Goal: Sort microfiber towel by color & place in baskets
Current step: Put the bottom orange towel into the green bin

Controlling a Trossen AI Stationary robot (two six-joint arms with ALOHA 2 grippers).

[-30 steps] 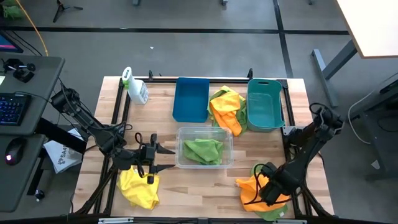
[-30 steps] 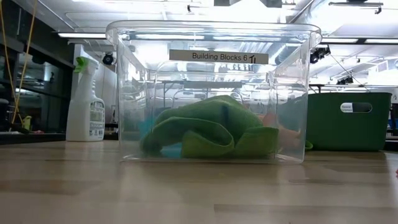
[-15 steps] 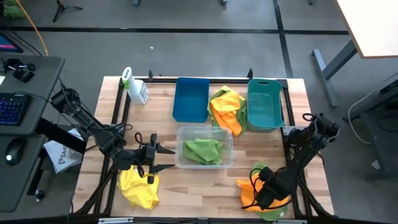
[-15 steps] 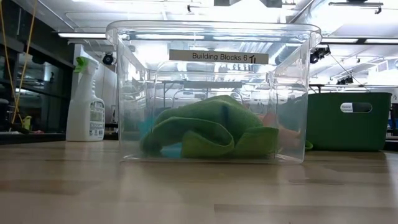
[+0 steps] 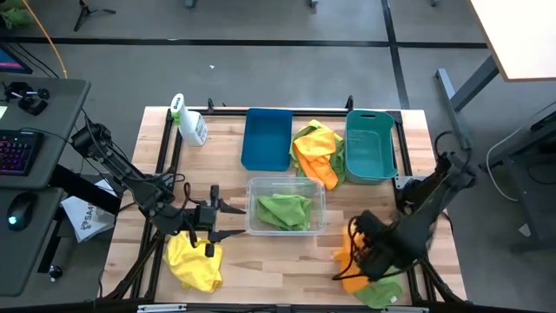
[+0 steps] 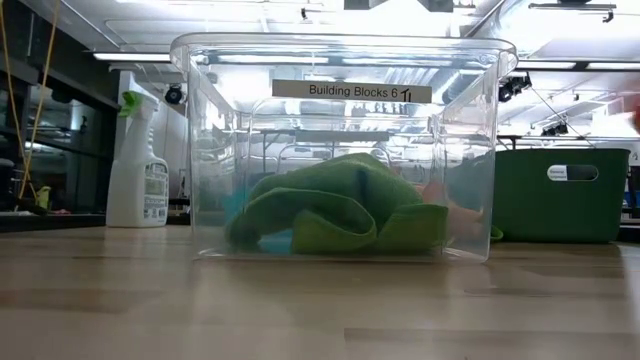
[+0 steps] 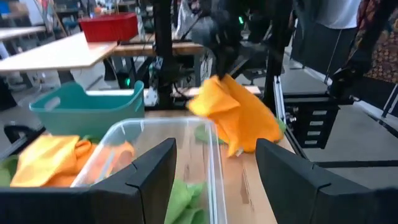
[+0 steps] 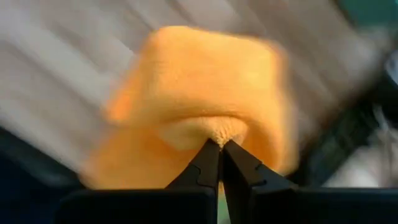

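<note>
Right claw [image 8: 220, 163] pinched tight on a fold of a soft orange microfiber towel [image 8: 205, 112]; in the high view this claw [image 5: 360, 261] sits over the near right part of the wooden desk [image 5: 287, 269], with the orange towel [image 5: 349, 265] hanging beneath it and a crumpled green towel [image 5: 379, 294] lying on the desk just beside it at the near edge. In the left wrist view the orange towel [image 7: 239, 118] hangs clear of the desk surface, beyond the clear bin. Left claw [image 5: 219, 221] hovers beside the left wall of the clear see-through plastic bin [image 5: 254, 228], fingers spread apart and holding nothing, with a crumpled yellow towel [image 5: 193, 263] on the desk under and near it. Clear bin at desk centre holds a bunched green towel [image 6: 335, 215]. Flat blue plastic bin [image 5: 267, 139] at the far side, teal-green plastic bin [image 5: 368, 146] to its right; between these two lies a heap of yellow, orange and green towels [image 5: 317, 152], touching both. White spray bottle with green top [image 5: 188, 124] at the far left corner of the desk.
</note>
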